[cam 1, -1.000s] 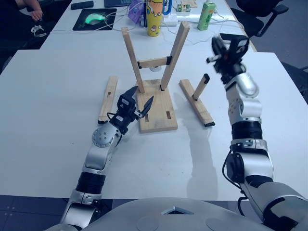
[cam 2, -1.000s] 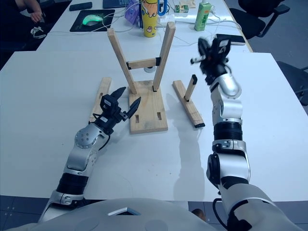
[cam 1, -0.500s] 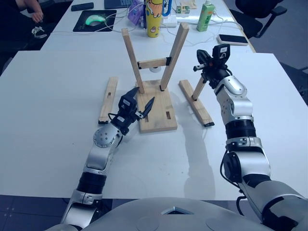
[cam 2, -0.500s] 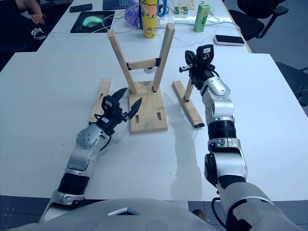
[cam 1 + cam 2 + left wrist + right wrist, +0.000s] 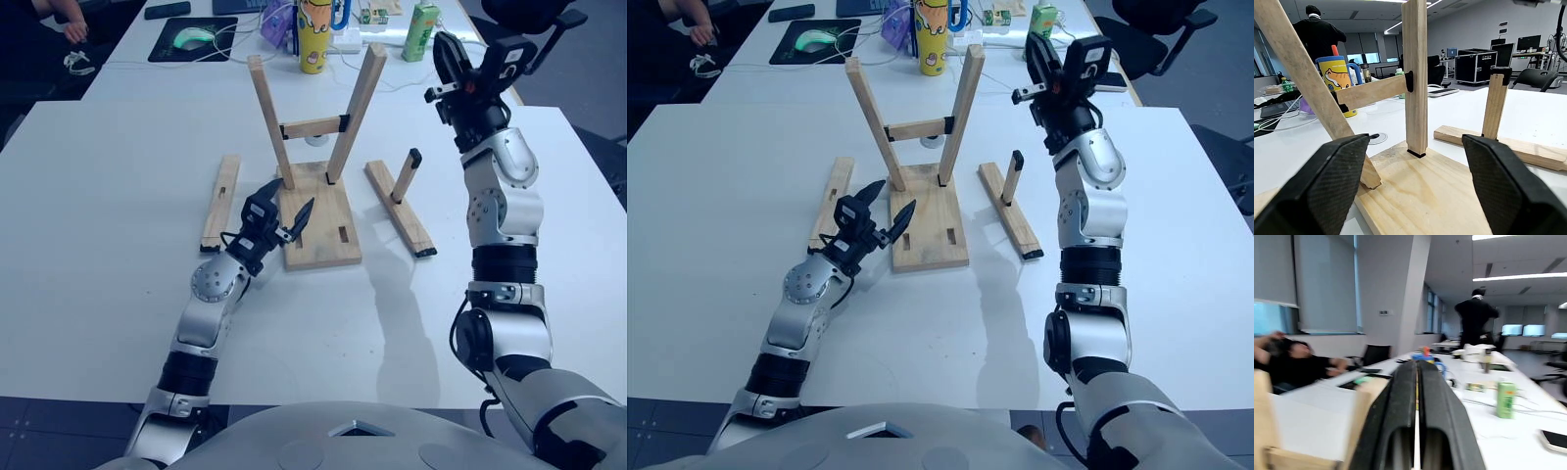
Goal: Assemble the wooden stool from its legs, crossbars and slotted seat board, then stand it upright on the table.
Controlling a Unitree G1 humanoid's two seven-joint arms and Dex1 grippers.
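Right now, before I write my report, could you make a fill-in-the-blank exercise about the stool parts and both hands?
1. The two upright legs in the seat board are joined by one ____.
2. The left hand, near the board, is ____.
3. The raised right hand is ____ and empty.
4. The loose leg bearing a short bar lies on the board's ____ side.
Missing words: crossbar; open; shut; right.

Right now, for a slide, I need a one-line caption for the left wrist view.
Open left gripper faces the seat board, where two legs stand joined by a crossbar.
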